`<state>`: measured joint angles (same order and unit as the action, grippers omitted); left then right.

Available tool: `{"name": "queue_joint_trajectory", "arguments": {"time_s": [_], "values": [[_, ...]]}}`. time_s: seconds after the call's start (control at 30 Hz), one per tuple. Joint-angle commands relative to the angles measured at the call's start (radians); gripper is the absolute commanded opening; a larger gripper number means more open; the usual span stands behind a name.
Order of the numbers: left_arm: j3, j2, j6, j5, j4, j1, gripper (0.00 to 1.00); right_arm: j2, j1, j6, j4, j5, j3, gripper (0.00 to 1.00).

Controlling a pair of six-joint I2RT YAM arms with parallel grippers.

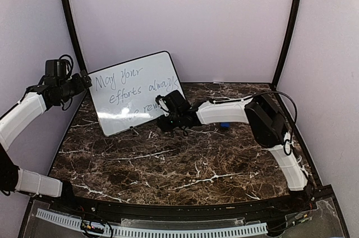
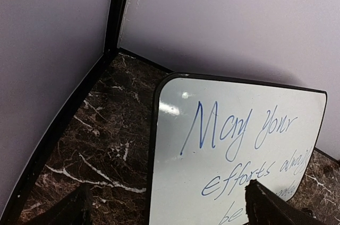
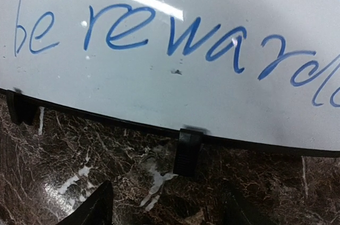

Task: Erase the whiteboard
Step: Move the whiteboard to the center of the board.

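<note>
The big flat white rectangular whiteboard [image 1: 137, 92] with the thin black rim stands tilted back on its little black plastic feet [image 3: 187, 152] at the back left of the dark brown marble-look table [image 1: 168, 165] — blue handwriting [image 2: 239, 129] all over it, three lines. The left gripper [image 1: 84, 82] hangs right by the board's upper left corner, fingers spread wide, holding nothing. The right gripper [image 1: 162, 110] sits low at the bottom edge near a foot, fingers apart too — only tabletop between them. A small blue block [image 1: 223, 124] peeks out under the right arm.
</note>
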<state>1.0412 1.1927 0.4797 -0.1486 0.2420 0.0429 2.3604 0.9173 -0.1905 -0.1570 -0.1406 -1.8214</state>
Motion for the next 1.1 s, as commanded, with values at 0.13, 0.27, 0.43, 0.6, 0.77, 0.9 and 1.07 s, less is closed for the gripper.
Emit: {"name": "queue_joint_trajectory", "arguments": {"time_s": [0.13,0.27,0.43,0.6,0.77,0.9,1.07], "values": [[-0.031,-0.049,0.012,-0.005,-0.039,-0.017,0.99,0.076,0.005,-0.016,0.034,-0.068,-0.061,0.60],[-0.036,-0.053,0.016,-0.009,-0.043,-0.022,0.99,0.102,0.006,-0.014,0.039,-0.072,-0.094,0.52],[-0.041,-0.060,0.020,-0.014,-0.045,-0.029,0.99,0.141,0.006,-0.010,0.043,-0.084,-0.132,0.42],[-0.047,-0.062,0.023,-0.010,-0.049,-0.037,0.99,0.161,0.006,-0.009,0.059,-0.087,-0.151,0.35],[-0.051,-0.062,0.028,-0.003,-0.054,-0.040,0.99,0.159,0.006,-0.007,0.069,-0.085,-0.144,0.19],[-0.054,-0.061,0.030,0.005,-0.060,-0.040,0.98,0.144,0.006,-0.001,0.076,-0.081,-0.114,0.00],[-0.054,-0.058,0.027,0.016,-0.062,-0.040,0.99,0.088,0.007,-0.002,0.093,-0.059,-0.028,0.00]]}}
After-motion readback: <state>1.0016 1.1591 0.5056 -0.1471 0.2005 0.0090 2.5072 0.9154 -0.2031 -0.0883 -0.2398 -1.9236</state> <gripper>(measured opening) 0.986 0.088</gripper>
